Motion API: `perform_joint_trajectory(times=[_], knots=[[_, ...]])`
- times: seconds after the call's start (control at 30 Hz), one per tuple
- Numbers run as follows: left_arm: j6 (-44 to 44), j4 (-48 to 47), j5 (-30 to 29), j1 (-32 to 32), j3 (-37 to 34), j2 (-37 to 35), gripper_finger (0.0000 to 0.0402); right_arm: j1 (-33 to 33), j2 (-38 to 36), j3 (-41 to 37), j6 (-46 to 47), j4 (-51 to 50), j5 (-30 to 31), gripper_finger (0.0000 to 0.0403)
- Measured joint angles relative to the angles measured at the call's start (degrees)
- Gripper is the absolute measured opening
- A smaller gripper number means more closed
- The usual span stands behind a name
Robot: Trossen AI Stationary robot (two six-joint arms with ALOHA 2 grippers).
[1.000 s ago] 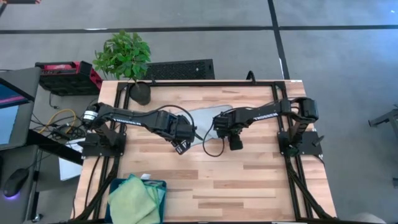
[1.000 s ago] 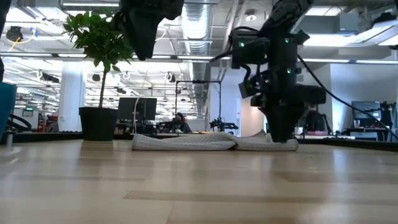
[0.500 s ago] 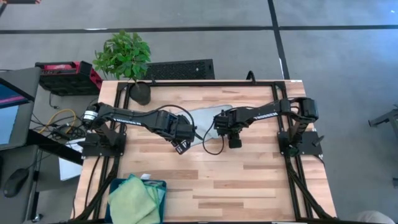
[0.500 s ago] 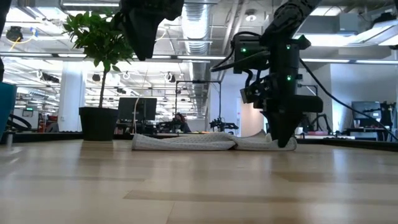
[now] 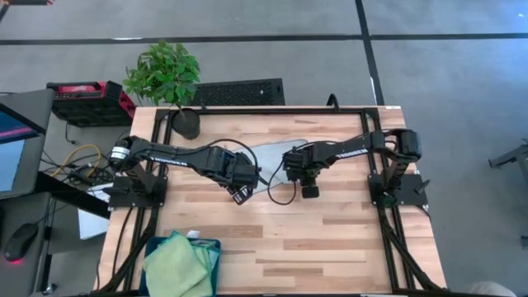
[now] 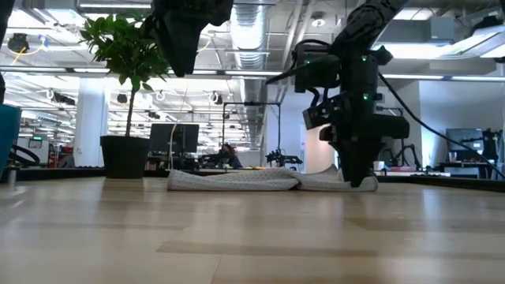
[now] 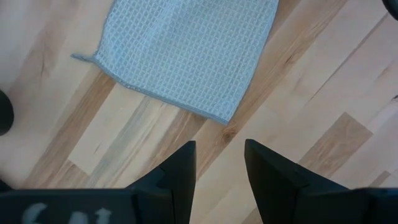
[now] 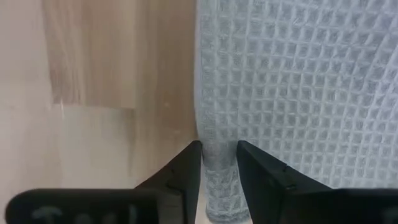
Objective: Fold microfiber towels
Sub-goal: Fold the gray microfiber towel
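Behind the table the low view looks into a wide, brightly lit hall with ceiling ducts, desks and monitors; someone sits far off at a screen. Pale wooden planks point(image 5: 330, 239) make up the tabletop, smooth and bare apart from what follows.

Taking the potted plant point(image 5: 165, 78) at the far left corner as the landmark: the grey towel point(image 5: 272, 154) lies just to the right of its pot, towards the middle of the table, spread flat with one part doubled over so it shows as a low ridge point(image 6: 237, 181) in the low view. The dark blue bin point(image 5: 186, 264) sits at the opposite, near edge from the plant, heaped with green towels point(image 5: 173, 257).

The cloth has a waffle weave point(image 8: 292, 87); it looks thin, soft and very light, so it should drape and sag when lifted and could drag along the wood rather than stay put. A corner or a hemmed edge is probably the best place to pinch it, low against the table.

The right gripper point(image 8: 217, 165) is down on the towel's edge farthest from the plant, its fingers point(image 8: 186, 171) drawn narrow around a strip of hem that shows between them; they appear to be pinching it, though I cannot tell whether the grip is firm. The left gripper point(image 7: 219, 165) hovers just beside the towel's near corner point(image 7: 222, 117), fingers moderately apart and holding nothing.
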Motion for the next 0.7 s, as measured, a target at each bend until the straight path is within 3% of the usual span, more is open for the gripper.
perform_joint_trajectory(times=[0.37, 0.47, 0.57, 0.7], knots=[[0.08, -0.07, 1.36, -0.01, -0.02, 0.02, 0.0131, -0.28, 4.16, 0.59, 0.57, -0.04, 0.6, 0.0105], [0.36, -0.07, 1.48, -0.01, -0.03, 0.02, 0.0131, 0.49, 3.28, 1.11, 0.42, -0.21, 2.55, 0.0077], [0.37, -0.09, 1.5, -0.02, -0.04, 0.02, 0.0131, 0.39, 2.63, 2.94, -0.49, -0.83, 6.8, 0.0022], [0.35, -0.09, 1.8, 0.0, -0.04, 0.02, 0.0131, -0.41, 1.81, 8.82, -5.41, -0.39, 8.74, 0.0014]])
